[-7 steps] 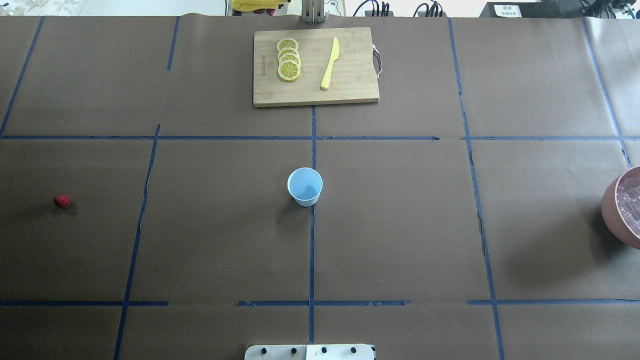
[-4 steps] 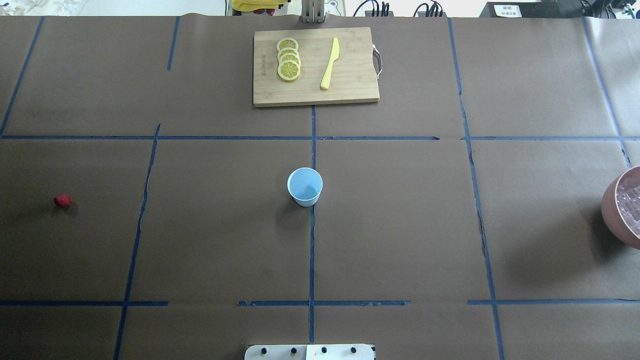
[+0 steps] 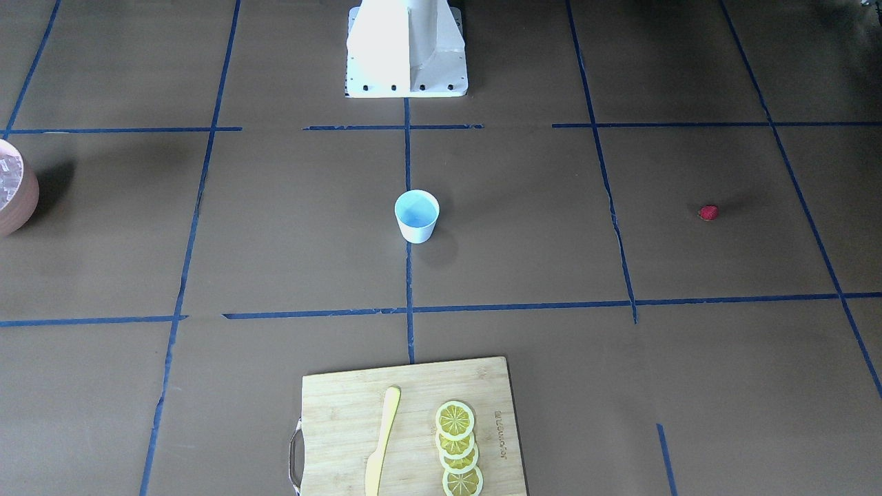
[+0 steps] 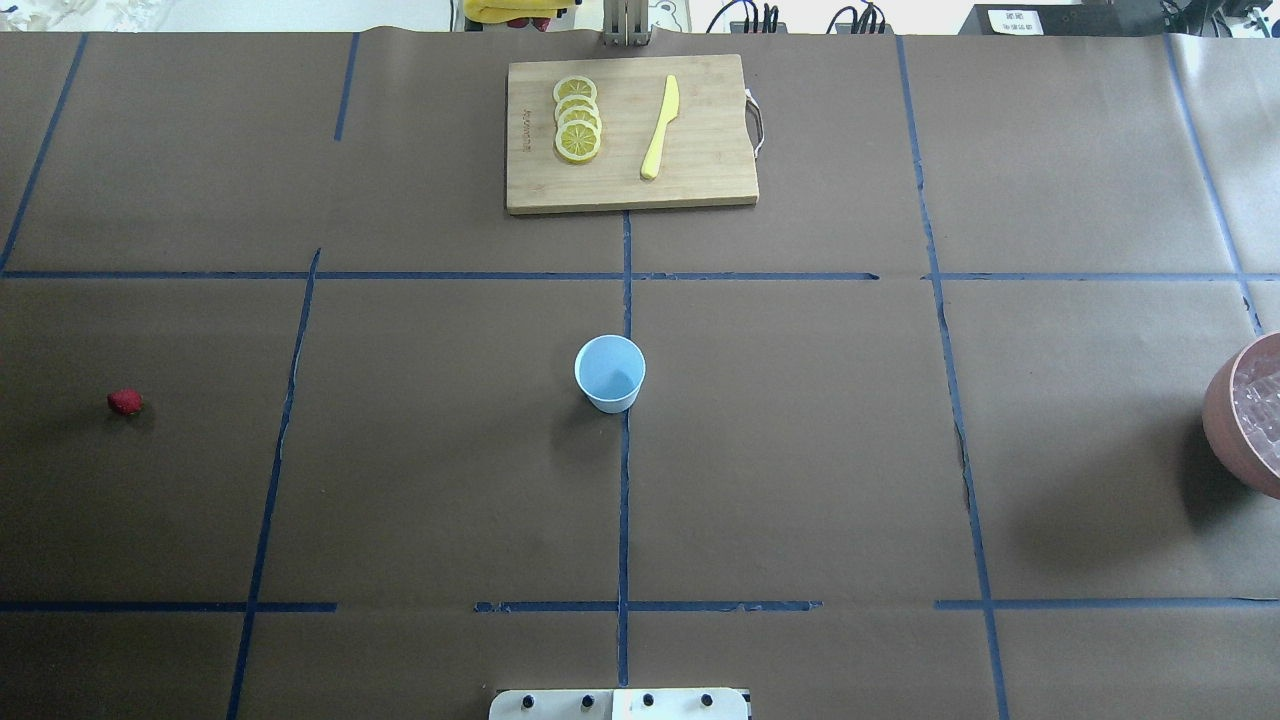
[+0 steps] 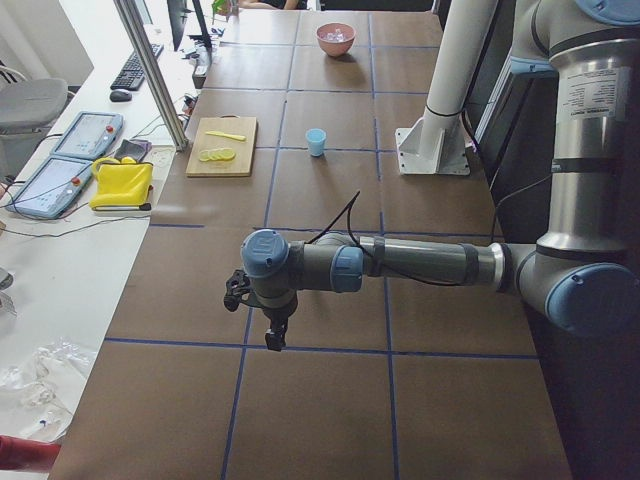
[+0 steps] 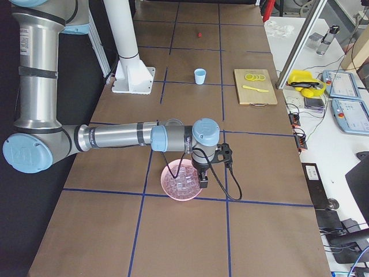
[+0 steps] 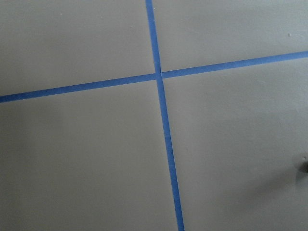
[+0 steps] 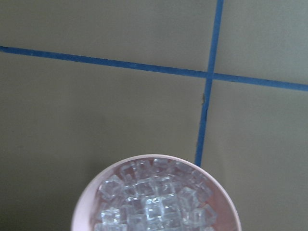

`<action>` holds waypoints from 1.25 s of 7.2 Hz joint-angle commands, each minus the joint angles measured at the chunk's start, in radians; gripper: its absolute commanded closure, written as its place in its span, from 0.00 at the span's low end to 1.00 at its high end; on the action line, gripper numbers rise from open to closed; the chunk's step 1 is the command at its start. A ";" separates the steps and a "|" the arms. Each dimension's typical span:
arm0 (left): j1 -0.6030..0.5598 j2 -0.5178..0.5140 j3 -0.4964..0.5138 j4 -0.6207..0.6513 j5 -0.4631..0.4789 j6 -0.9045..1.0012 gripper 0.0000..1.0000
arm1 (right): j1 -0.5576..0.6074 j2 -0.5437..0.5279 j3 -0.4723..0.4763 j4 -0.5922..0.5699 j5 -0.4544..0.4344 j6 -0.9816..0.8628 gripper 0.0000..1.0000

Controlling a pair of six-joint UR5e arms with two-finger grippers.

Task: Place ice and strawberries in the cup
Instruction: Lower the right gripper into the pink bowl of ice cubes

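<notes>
We start wide: the brown tabletop (image 4: 800, 450), gridded with blue tape (image 4: 623, 500). In the side views, the left arm (image 5: 430, 262) stretches low over bare paper, and its left fingers (image 5: 271, 338) point down near a tape crossing. Released or clenched? We cannot tell from here. The right arm (image 6: 115, 137) reaches out too, and its right fingers (image 6: 203, 183) hang over the rim of the bowl (image 6: 167, 187). Again we cannot tell their state.

From overhead, the cutting board (image 4: 620, 190) sits at 12 o'clock from the centre. The pinkish bowl is far out at 3 o'clock, cut by the frame's edge. Dead centre stands the cup (image 4: 610, 373), upright on a tape line, with nothing showing in its pale blue inside.

On the board lies the yellow knife (image 4: 660, 128), with the overlapping lemon slices (image 4: 577, 120) at its 9 o'clock. The strawberry (image 4: 125, 402) lies alone at 9 o'clock from the cup, well apart. The ice (image 8: 154, 202) is heaped in the bowl.
</notes>
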 commanded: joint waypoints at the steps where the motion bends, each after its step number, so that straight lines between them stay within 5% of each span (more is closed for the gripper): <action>1: 0.006 -0.004 0.004 0.011 -0.001 -0.005 0.00 | -0.060 -0.042 0.084 0.000 0.001 0.163 0.01; 2: 0.006 -0.002 0.004 0.010 -0.001 -0.003 0.00 | -0.065 -0.068 0.085 0.021 0.001 0.210 0.01; 5: 0.007 0.002 -0.008 -0.002 0.001 -0.064 0.00 | -0.115 -0.216 0.070 0.325 -0.008 0.535 0.01; 9: 0.007 0.002 -0.017 -0.002 -0.001 -0.077 0.00 | -0.232 -0.207 0.033 0.336 -0.077 0.834 0.02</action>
